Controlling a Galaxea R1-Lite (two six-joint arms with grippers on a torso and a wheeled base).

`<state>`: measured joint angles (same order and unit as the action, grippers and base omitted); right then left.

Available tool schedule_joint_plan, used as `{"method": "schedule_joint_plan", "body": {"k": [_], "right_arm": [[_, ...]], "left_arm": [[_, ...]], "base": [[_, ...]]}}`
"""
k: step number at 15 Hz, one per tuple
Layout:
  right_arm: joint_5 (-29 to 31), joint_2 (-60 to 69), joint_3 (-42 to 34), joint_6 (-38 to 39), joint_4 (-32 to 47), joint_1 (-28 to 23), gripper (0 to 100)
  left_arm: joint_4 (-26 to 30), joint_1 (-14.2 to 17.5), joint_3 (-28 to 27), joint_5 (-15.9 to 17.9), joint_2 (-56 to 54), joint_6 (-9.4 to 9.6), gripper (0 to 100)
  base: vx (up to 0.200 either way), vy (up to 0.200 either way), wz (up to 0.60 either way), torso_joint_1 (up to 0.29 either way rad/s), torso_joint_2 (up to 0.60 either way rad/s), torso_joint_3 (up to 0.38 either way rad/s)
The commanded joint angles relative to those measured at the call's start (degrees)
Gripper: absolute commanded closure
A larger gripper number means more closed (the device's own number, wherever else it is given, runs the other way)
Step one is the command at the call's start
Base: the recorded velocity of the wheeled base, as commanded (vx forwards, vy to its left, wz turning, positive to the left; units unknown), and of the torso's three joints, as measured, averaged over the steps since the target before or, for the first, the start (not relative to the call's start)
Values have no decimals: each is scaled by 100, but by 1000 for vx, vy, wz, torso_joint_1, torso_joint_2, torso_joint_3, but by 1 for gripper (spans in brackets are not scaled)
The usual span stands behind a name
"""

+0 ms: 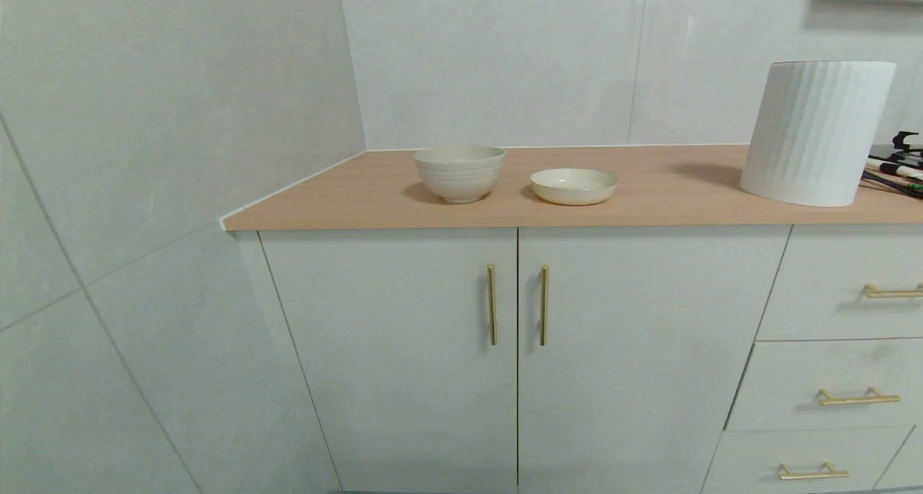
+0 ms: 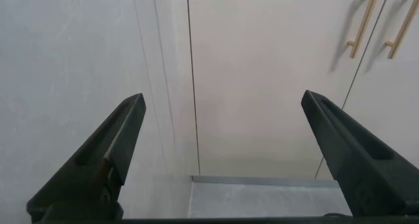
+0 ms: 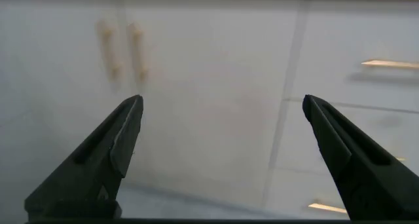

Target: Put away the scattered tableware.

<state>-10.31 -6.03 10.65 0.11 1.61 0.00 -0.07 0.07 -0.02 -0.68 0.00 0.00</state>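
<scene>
On the wooden countertop [image 1: 360, 195], toward its left end, sits a cream ribbed bowl [image 1: 459, 173], deep, upright, rings around its wall. Just to its right, apart from it, is a pale shallow dish [image 1: 574, 186], glossy inside, sitting flat. Further right stands a tall white fluted container [image 1: 818, 133], and past it, at the far right edge, some dark-handled utensils [image 1: 898, 168] lie on the counter.

Down below, the left gripper [image 2: 222, 98] is held low before the white cabinet front [image 1: 389, 350], its black fingers spread wide with nothing between them. The right gripper [image 3: 222, 100] faces the doors and drawers [image 1: 829, 368], just as wide and holding nothing.

The count: one bowl, one dish, two gold door handles [image 1: 492, 304], three drawer pulls [image 1: 858, 398].
</scene>
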Motion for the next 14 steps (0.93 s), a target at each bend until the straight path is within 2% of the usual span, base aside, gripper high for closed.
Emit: {"method": "schedule_joint_plan", "body": {"k": [1, 3, 6, 7, 9, 10, 14], "right_arm": [[-806, -1629, 429, 15, 68, 62, 0], [-1122, -3281, 1053, 7, 6, 149, 0], [-1201, -4626, 1791, 33, -73, 1230, 0], [-1201, -5496, 2222, 59, -266, 1758, 0], [-1201, -6454, 2644, 226, -732, 2145, 0], [-1210, -7157, 2934, 385, -1242, 2364, 0], [-1447, -8669, 3505, 806, -2481, 2654, 0]], "left_arm": [[-1, 1, 2, -2, 0, 0, 0], [-1, 1, 2, -2, 0, 0, 0], [-1, 1, 2, -2, 0, 0, 0], [-1, 1, 2, -2, 0, 0, 0], [-1, 1, 2, -2, 0, 0, 0], [-1, 1, 2, -2, 0, 0, 0], [-1, 1, 2, -2, 0, -9, 0]], "base": [[0, 0, 0, 0, 0, 0], [0, 0, 0, 0, 0, 0], [0, 0, 0, 0, 0, 0], [0, 0, 0, 0, 0, 0], [0, 0, 0, 0, 0, 0], [0, 0, 0, 0, 0, 0], [0, 0, 0, 0, 0, 0]]}}
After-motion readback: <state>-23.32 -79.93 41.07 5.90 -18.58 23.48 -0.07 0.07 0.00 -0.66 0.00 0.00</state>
